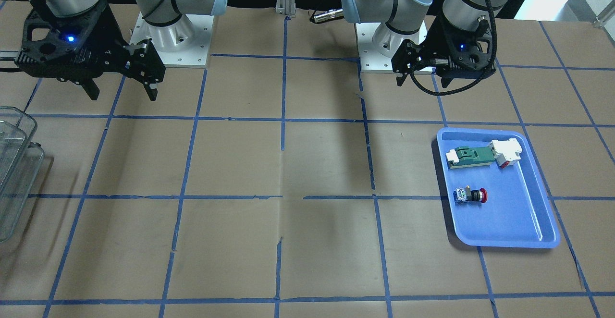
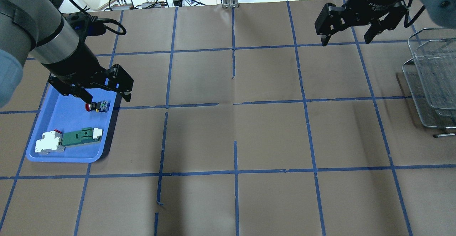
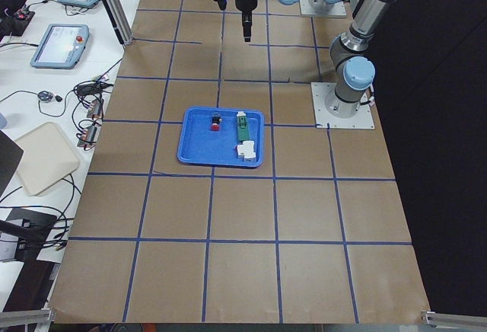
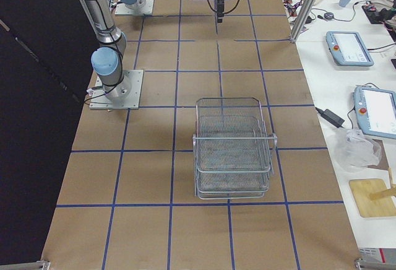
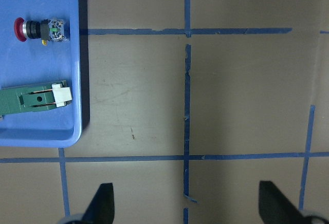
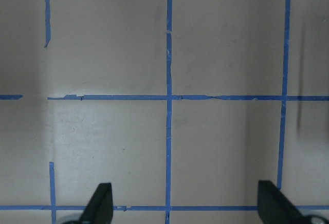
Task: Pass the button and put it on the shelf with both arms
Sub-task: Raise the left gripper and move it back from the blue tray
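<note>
The button (image 1: 471,195), with a red cap and a blue-and-white block, lies on its side in a blue tray (image 1: 519,217). It also shows in the overhead view (image 2: 96,106) and at the top left of the left wrist view (image 5: 40,30). My left gripper (image 2: 105,96) is open and empty, held high near the tray; its fingertips (image 5: 103,203) hang over bare table beside the tray. My right gripper (image 2: 346,40) is open and empty, high over the far right of the table. The wire-mesh shelf (image 2: 431,75) stands at the right edge, and also shows in the exterior right view (image 4: 232,152).
In the tray (image 2: 71,120) a green-and-white part (image 2: 80,137) and a white block with a red tab (image 2: 50,143) lie close to the button. Brown paper with blue tape lines covers the table. Screens and cables lie beyond the far edge.
</note>
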`<state>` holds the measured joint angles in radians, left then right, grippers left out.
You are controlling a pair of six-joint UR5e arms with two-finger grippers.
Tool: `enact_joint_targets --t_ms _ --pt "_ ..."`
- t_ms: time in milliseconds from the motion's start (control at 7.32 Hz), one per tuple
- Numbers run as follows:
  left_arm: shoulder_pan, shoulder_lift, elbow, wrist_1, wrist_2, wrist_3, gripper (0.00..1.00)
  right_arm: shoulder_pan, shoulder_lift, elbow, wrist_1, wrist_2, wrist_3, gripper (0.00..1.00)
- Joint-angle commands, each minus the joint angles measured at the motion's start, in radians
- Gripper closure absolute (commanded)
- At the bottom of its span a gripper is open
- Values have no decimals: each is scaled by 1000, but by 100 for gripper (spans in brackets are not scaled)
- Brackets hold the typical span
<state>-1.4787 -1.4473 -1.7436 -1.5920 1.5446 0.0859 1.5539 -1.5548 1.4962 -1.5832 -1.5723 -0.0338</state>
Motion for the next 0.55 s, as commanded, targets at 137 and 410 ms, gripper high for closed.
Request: enact_joint_targets --t_ms 137,410 --pt "2 2 7 0 3 0 0 0 1 1 -3 0 0 0" --pt "2 4 6 -2 -4 -2 0 0 -2 5 -3 0 0 0"
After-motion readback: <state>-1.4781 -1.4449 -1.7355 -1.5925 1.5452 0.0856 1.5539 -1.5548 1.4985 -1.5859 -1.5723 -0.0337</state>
